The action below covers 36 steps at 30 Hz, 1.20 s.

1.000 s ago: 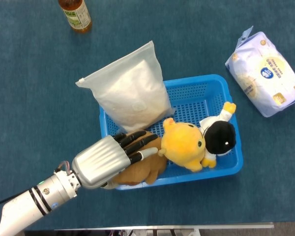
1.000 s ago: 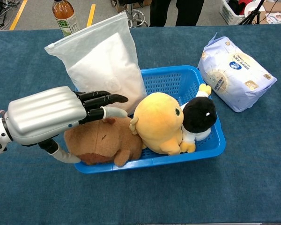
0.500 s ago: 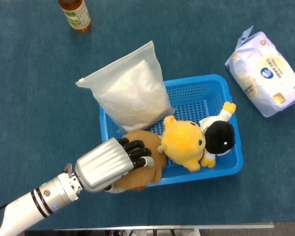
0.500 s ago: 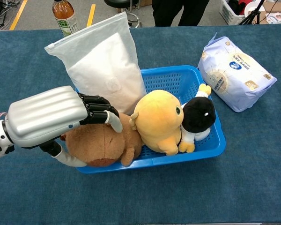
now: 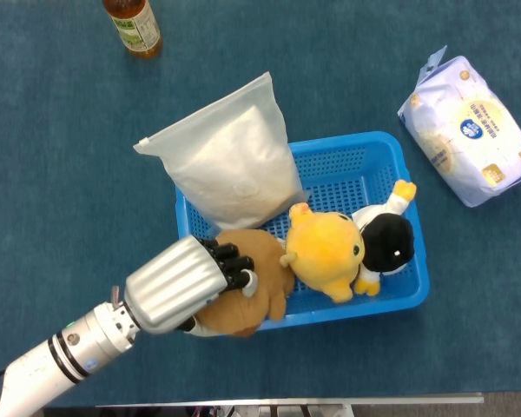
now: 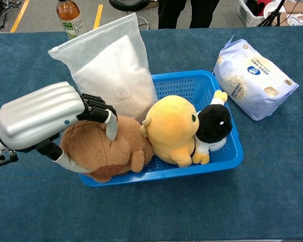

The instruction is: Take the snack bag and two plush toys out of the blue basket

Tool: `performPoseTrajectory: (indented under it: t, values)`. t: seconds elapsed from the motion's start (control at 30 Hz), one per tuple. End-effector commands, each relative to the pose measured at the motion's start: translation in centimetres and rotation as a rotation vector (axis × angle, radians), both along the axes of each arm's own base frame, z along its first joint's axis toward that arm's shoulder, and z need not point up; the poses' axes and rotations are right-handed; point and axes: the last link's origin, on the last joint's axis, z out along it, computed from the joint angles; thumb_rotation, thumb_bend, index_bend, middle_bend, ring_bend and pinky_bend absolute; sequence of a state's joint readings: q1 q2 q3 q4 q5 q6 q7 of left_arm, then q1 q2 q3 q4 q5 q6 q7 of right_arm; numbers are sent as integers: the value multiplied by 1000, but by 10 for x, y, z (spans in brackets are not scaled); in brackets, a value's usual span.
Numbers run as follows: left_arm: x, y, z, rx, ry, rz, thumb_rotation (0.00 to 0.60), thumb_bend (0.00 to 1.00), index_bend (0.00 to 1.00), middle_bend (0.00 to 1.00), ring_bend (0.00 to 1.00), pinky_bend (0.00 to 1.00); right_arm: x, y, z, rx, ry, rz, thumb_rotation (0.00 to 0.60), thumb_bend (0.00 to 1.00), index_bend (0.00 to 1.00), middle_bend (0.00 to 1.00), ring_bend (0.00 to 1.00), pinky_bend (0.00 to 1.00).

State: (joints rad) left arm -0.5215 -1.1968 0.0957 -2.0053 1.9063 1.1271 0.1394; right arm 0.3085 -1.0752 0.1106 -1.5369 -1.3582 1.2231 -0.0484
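the ribbed silver left hand [image 6: 45,116] is curling its dark fingers [image 6: 98,108] over a fuzzy brown plush toy [image 6: 108,151], gripping it at the left end of the blue basket [image 6: 219,161], a perforated plastic tray sitting on the blue carpet-like desk [image 6: 272,191]. a rounded yellow plush toy [image 6: 171,128] with a black-headed figure [image 6: 213,123] is lying just beside it. a smooth white snack bag [image 6: 108,68] is leaning over the basket's back-left rim. the right hand is not showing.
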Motion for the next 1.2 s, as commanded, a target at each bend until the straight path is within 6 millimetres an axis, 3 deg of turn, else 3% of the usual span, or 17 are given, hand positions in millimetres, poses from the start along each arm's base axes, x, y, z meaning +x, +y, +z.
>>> performPoseTrajectory:
  t: [0.03,0.2,0.43,0.7,0.9,1.03,1.2]
  values:
    - [5,2,9,41,-26,-15,600,33,630,689,513,672,0,0,0,-2,-1,0,600,0,0,35,157,522]
    - [15,5,31,194,-64,-118,600,89,692,757,565,724,0,1,0,-2,-3,-2,600,0,0,35,157,522]
    - [16,7,59,348,-11,-123,600,100,706,768,572,743,-1,3,0,-6,-8,-6,600,0,0,35,157,521]
    - [-11,11,95,601,156,-7,600,104,705,766,571,744,0,2,-2,-4,-11,-3,600,0,0,35,157,522]
    - [-53,23,101,672,304,164,600,104,685,750,552,742,3,2,-2,-2,-4,1,600,0,0,35,157,522]
    - [-78,23,97,629,438,284,600,105,578,628,514,734,3,1,-2,3,1,-2,600,0,0,36,157,522]
    - [-96,21,91,535,603,447,600,105,195,296,388,665,6,-1,-3,4,-3,6,600,0,0,36,157,522]
